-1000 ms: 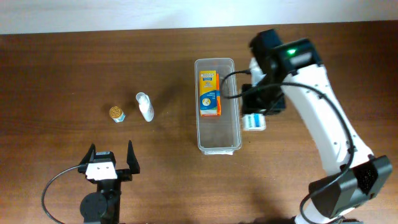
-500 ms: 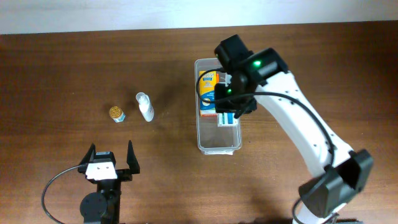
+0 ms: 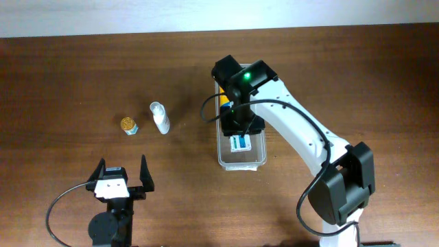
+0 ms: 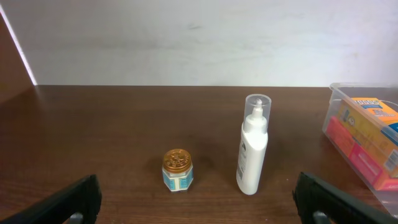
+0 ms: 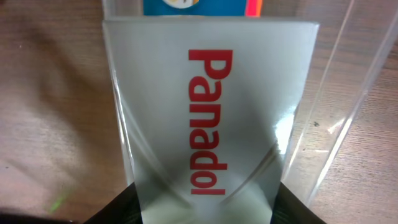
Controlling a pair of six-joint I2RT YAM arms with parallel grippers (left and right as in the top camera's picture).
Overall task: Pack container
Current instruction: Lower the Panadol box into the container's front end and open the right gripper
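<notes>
My right gripper (image 3: 239,132) is clamped on a white Panadol box (image 5: 205,106) over the bare half of the clear container (image 3: 241,160) at mid-table, beside its orange box (image 4: 372,134). My left gripper (image 3: 123,168) hangs spread wide, empty.

Two tools are counted: the left tool (image 3: 123,173) and the right tool (image 3: 239,132). At least three small boxes are counted. One white box (image 5: 208,124) with red letters is gripped in the right tool. One orange box (image 4: 372,115), with a red one under it, is seen just past that tool, inside one clear container (image 3: 241,160), which is found under the right tool. One white bottle (image 4: 253,146) is seen ahead of the left tool. One small jar (image 4: 177,170) with a gold lid is seen beside it. One brown desk (image 3: 68,82) is counted under everything.
</notes>
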